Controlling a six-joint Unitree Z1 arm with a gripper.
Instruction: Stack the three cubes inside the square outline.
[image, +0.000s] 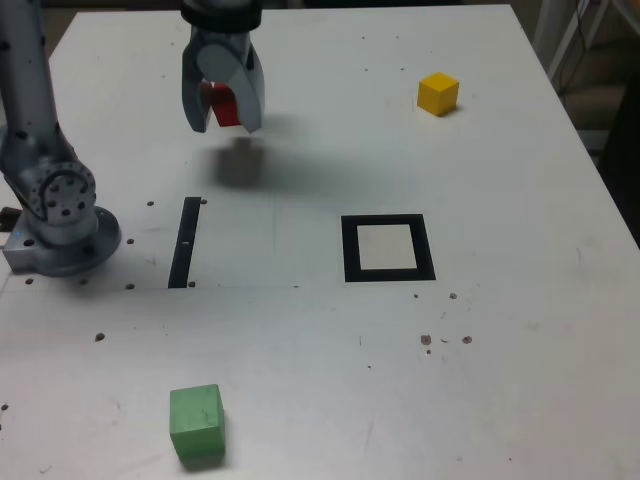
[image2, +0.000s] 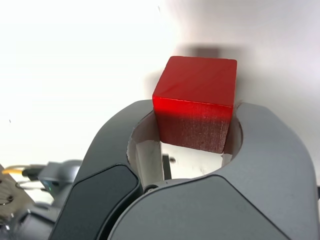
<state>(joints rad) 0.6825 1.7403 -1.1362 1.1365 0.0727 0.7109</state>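
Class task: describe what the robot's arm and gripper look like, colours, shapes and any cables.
The arm is grey metal on a round base with a bolted circular joint cap. The gripper has two curved grey fingers with pale inner faces. The wrist view shows thin wires beside it.

This looks like a robotics lab or test bench. A white tabletop (image: 500, 380), scuffed and dotted with small holes and marks, carries a grey robot arm whose round base (image: 62, 235) is fixed directly to it. Black tape marks the surface: a square outline (image: 388, 248) and a straight strip (image: 185, 242). Plain coloured test cubes lie about, one green (image: 196, 423), one yellow (image: 438, 94).
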